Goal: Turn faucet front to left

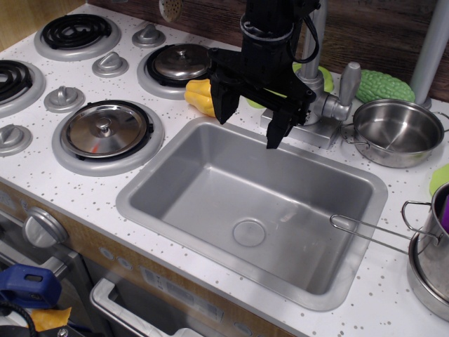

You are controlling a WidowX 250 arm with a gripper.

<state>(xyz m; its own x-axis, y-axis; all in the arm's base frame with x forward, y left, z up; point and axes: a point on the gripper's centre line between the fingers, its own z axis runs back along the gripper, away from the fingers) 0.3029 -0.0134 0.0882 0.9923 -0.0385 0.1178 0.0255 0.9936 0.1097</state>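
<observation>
The faucet (324, 105) stands at the back rim of the sink (210, 189). It is matte silver-grey, with a thick base on a rectangular plate, and its stubby lever (349, 78) points up to the right. Its tube (313, 38) rises out of the top of the frame, and the spout's end is hidden. My black gripper (250, 118) hangs just left of and in front of the faucet base, over the sink's back edge. Its two fingers (276, 130) are spread apart with nothing between them.
A yellow toy (198, 97) lies left of the gripper. A steel pot (397, 130) and a green toy (384, 86) sit right of the faucet, near a plain grey pole (431, 42). Another pot with a wire handle (368, 232) stands at the right edge. Lidded burners (105, 130) and knobs fill the left.
</observation>
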